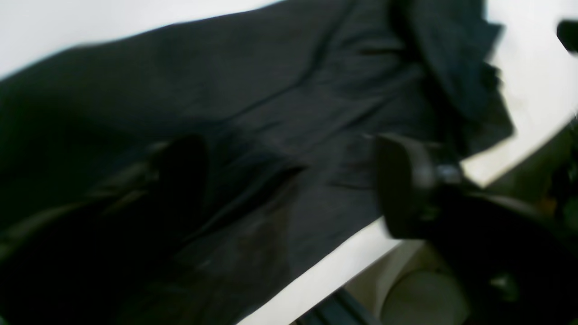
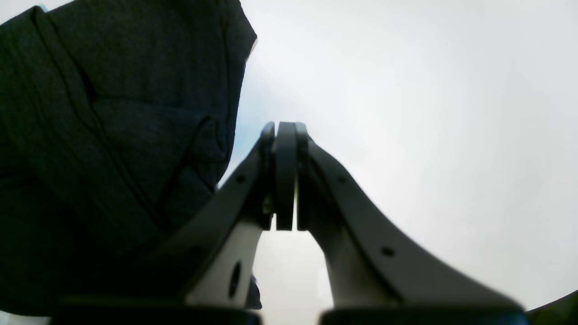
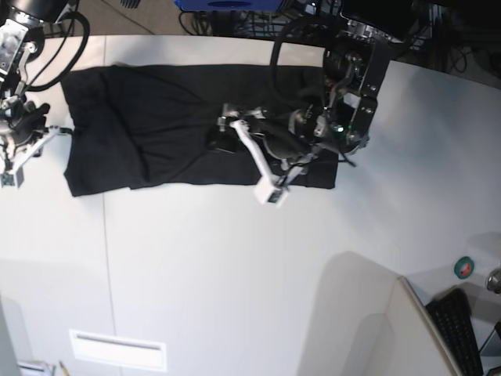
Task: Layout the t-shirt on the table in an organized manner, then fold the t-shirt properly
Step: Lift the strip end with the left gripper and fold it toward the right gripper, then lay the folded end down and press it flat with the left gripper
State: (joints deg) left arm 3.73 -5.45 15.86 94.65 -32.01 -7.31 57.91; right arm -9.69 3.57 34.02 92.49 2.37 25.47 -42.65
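Lying flat, one t-shirt (image 3: 156,133) on one table (image 3: 235,274), left hand (image 3: 250,160) spread, right hand (image 2: 285,176) pressed together.

The right gripper (image 2: 285,178) has its fingers pressed together with nothing between them, just off the t-shirt's (image 3: 156,129) edge. The left gripper (image 3: 246,160) reaches over the t-shirt's middle — fingers spread wide.

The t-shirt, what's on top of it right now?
The left end effector reaches over the black t-shirt, which lies on the white table. Whether it touches the cloth can't be seen; any print is hidden.
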